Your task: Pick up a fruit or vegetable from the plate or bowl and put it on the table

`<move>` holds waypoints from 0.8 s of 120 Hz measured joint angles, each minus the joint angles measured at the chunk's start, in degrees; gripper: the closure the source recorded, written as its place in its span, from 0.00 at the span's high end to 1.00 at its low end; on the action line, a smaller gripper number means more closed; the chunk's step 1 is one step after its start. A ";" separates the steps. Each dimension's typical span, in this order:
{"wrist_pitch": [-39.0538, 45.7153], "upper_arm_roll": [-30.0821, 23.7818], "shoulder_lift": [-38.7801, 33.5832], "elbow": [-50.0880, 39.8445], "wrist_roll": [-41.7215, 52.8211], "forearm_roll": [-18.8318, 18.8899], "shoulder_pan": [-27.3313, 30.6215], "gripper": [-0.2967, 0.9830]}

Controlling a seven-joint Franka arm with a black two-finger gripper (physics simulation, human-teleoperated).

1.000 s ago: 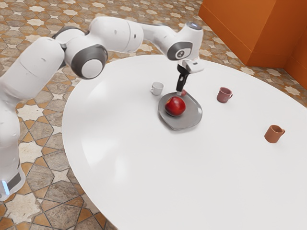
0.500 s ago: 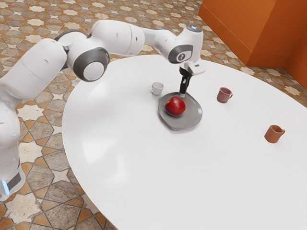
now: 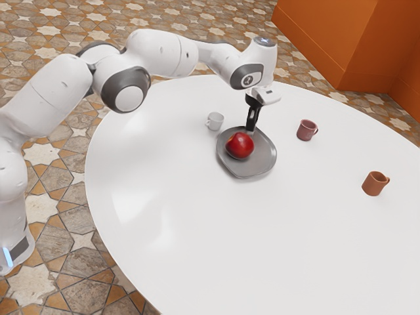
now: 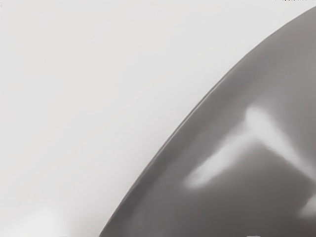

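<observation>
The gripper (image 3: pixel 251 127) points down at the far rim of the grey plate (image 3: pixel 260 159) in the exterior view, close behind the red apple (image 3: pixel 240 146). Whether it is open or shut is not visible from this side. The apple rests on the plate, toward the exterior view's left, apart from the gripper. In the wrist view, the curved edge of the plate (image 4: pixel 232 197) lies under my hand, with bright reflections on it. The small reddish thing seen earlier by the gripper is hidden now.
The white table (image 3: pixel 197 223) surrounds the plate. A white cup (image 3: pixel 215 121) stands near the plate, on the exterior view's left. A dark red mug (image 3: pixel 306 130) and an orange-brown mug (image 3: pixel 375 184) stand toward the exterior view's right.
My hand has shifted slightly toward the exterior view's right, then down a little. The small reddish thing beside it has gone out of sight. Apple and plate have stayed put.
</observation>
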 joint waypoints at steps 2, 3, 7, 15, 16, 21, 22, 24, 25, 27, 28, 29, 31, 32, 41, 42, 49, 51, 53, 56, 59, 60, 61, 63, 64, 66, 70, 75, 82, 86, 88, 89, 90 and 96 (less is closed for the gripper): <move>-0.01 0.00 0.00 0.00 -0.09 -0.01 0.00 0.52; -0.01 0.00 0.00 0.00 -0.14 -0.01 0.00 0.51; -0.02 0.00 0.00 0.00 -0.35 -0.02 0.00 0.47; -0.06 0.00 -0.02 0.00 -0.82 -0.03 0.00 0.41; -0.07 0.01 -0.03 0.00 -0.90 -0.03 0.00 0.40; -0.11 0.01 -0.06 0.00 -1.29 0.00 0.00 0.38; -0.12 0.01 -0.06 0.00 -1.37 0.00 0.00 0.38; -0.14 0.00 -0.07 0.00 -1.54 0.02 0.00 0.37; -0.16 0.00 -0.07 0.00 -1.63 0.02 0.00 0.37; -0.17 0.00 -0.09 0.00 -1.80 0.03 0.00 0.35; -0.18 0.00 -0.10 0.00 -1.88 0.03 0.00 0.35; -0.18 0.00 -0.11 0.00 -1.96 0.03 0.00 0.35; -0.20 0.00 -0.15 0.00 -2.13 0.04 0.00 0.34; -0.22 0.00 -0.17 0.00 -2.22 0.04 0.00 0.34; -0.79 0.06 -0.55 0.00 -3.19 0.05 0.00 0.32; -0.87 0.06 -0.62 -0.01 -3.30 0.05 0.00 0.32; -1.55 0.08 -1.23 -0.01 -4.11 0.09 -0.01 0.32; -1.80 0.07 -1.56 -0.02 -4.35 0.11 -0.03 0.32; -2.06 0.05 -1.91 -0.04 -4.57 0.12 -0.07 0.32; -2.50 0.01 -2.43 -0.06 -4.92 0.15 -0.14 0.31; -3.00 -0.03 -3.04 -0.07 -5.26 0.19 -0.29 0.31; -3.19 -0.04 -3.26 -0.08 -5.38 0.21 -0.35 0.31; -3.37 -0.04 -3.47 -0.08 -5.49 0.22 -0.40 0.31; -3.75 -0.06 -3.90 -0.08 -5.72 0.25 -0.51 0.31; -3.96 -0.06 -4.14 -0.10 -5.83 0.27 -0.56 0.31; -4.46 -0.08 -4.72 -0.12 -6.06 0.30 -0.67 0.31; -5.63 -0.09 -6.09 -0.17 -6.53 0.38 -1.07 0.31; -7.32 -0.10 -7.98 -0.31 -7.13 0.63 -1.81 0.31; -9.99 -0.13 -10.33 -0.50 -7.97 1.03 -2.93 0.31; -11.57 -0.16 -11.49 -0.61 -8.46 1.22 -3.55 0.31; -12.36 -0.16 -12.01 -0.66 -8.71 1.38 -3.89 0.31; -12.75 -0.18 -12.29 -0.68 -8.84 1.50 -4.04 0.31; -13.18 -0.19 -12.65 -0.71 -8.97 1.62 -4.23 0.31; -15.58 -0.24 -14.43 -0.81 -9.74 2.19 -5.38 0.31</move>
